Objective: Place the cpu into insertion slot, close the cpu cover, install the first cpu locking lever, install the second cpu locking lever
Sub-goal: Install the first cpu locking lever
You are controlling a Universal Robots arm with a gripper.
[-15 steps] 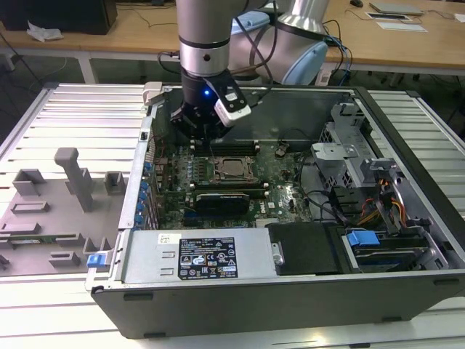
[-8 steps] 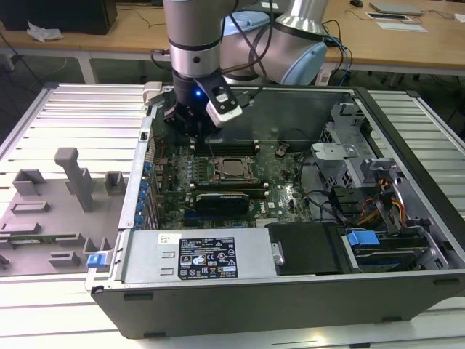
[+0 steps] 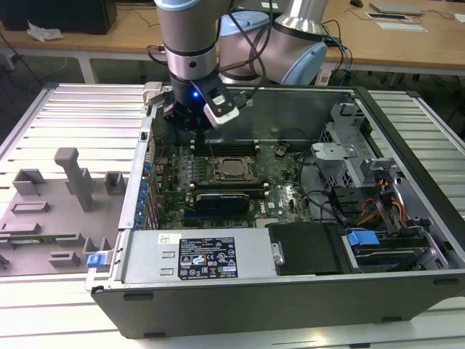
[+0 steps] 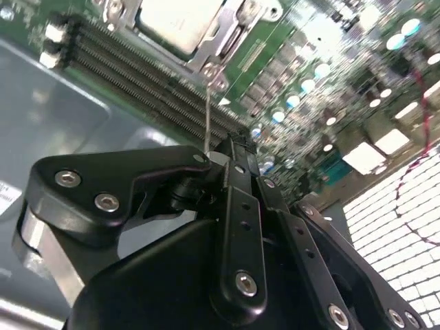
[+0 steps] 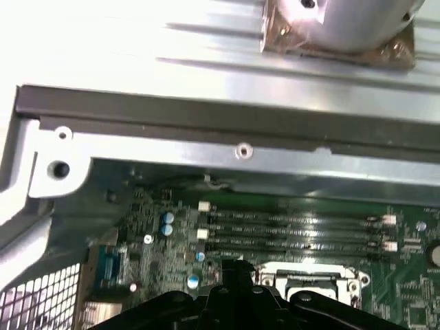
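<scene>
The cpu (image 4: 180, 20) shows its pale silver top in the socket on the green motherboard, near the middle of the open case (image 3: 233, 168). Around it the cpu cover (image 4: 230, 31), a metal frame, lies flat. A thin wire locking lever (image 4: 206, 113) rises from the socket's corner and reaches the tips of my black gripper (image 4: 237, 146). In the exterior view the gripper (image 3: 190, 125) hangs low over the board, just to the exterior view's left of the socket and behind it. Its fingers look pressed together (image 5: 237, 265). They do not pinch the lever.
Memory slots (image 5: 295, 230) run beside the socket, and the case's rear wall (image 5: 206, 124) stands close behind them. A power supply (image 3: 196, 254) fills the front of the case and a drive cage (image 3: 363, 182) its right. Grey fixtures (image 3: 65, 196) sit on the table's left.
</scene>
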